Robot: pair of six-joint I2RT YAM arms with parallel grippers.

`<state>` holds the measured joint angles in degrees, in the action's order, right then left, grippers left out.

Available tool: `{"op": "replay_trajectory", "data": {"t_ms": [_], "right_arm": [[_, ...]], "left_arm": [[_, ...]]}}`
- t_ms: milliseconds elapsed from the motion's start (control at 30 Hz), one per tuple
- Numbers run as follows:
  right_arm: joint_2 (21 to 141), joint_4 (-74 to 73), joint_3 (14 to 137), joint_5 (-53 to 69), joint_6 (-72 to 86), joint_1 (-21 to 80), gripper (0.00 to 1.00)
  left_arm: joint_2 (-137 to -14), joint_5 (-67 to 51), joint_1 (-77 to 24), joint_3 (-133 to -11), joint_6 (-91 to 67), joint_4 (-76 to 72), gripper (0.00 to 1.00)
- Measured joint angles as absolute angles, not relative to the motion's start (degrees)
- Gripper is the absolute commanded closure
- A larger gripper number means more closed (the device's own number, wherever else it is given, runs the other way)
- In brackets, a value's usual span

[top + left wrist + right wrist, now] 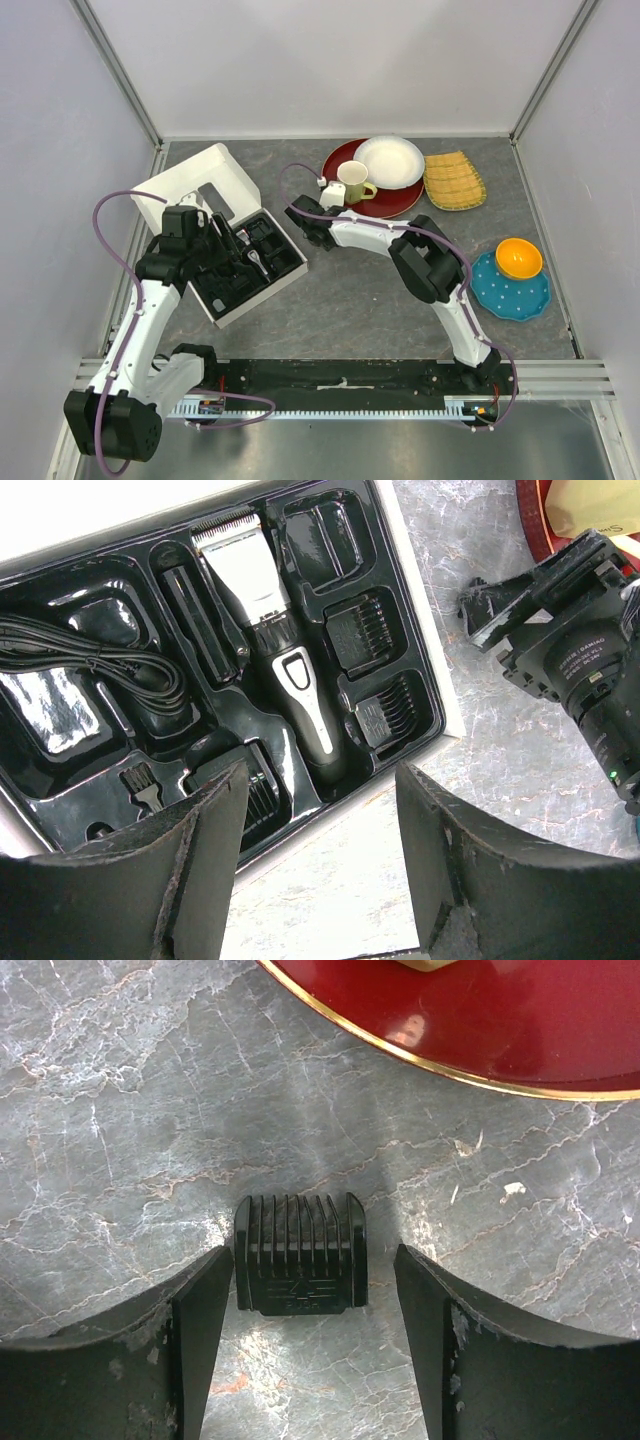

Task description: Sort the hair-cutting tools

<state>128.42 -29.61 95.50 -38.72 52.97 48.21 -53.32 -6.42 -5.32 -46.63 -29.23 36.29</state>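
The white box (225, 312) holds a black tray (420, 680). In the left wrist view the tray holds the black-and-silver clipper (285, 670), the coiled black cord (90, 665), a thin black comb (205, 630) and comb guards (360, 630) (385, 710) in separate pockets. My left gripper (320, 860) is open and empty above the tray's near edge (228, 250). One loose black comb guard (300, 1255) lies flat on the grey table. My right gripper (312, 1330) is open, one finger on each side of that guard, just short of it (297, 210).
The box's white lid (205, 175) stands open behind the tray. A red plate (340, 160) with a white bowl (390, 160) and a yellow mug (355, 182) lies close behind the right gripper. A yellow checked cloth and a blue plate (510, 290) with an orange bowl (518, 258) are at the right.
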Motion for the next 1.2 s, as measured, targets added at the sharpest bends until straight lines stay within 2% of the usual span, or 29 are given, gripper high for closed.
{"op": "replay_trajectory", "data": {"t_ms": [133, 300, 400, 800, 1000, 1200], "right_arm": [[128.42, -28.71, 95.55, -37.12, 50.83, 47.42, 0.36], [128.42, -27.68, 95.72, -34.79, 48.45, 46.06, 0.61], [128.38, -27.03, 95.79, -33.82, 47.59, 45.6, 0.71], [120.88, -24.36, 87.44, -25.96, 49.84, 44.69, 0.72], [106.15, -21.5, 77.78, -21.85, 56.01, 44.86, 0.73], [89.21, -16.49, 70.89, -19.68, 61.69, 44.88, 0.73]], "left_arm": [[-53.43, -6.42, -5.32, -46.63, -29.26, 36.27, 0.33], [-53.58, -6.46, -5.21, -46.63, -29.23, 36.27, 0.3], [-53.54, -6.66, -5.21, -46.59, -29.23, 36.1, 0.29], [-49.89, -15.57, -5.1, -44.25, -27.94, 30.83, 0.29], [-42.04, -24.6, -5.3, -39.51, -29.58, 21.93, 0.29], [-39.24, -29.5, -8.8, -37.69, -33.1, 11.03, 0.3]]}}
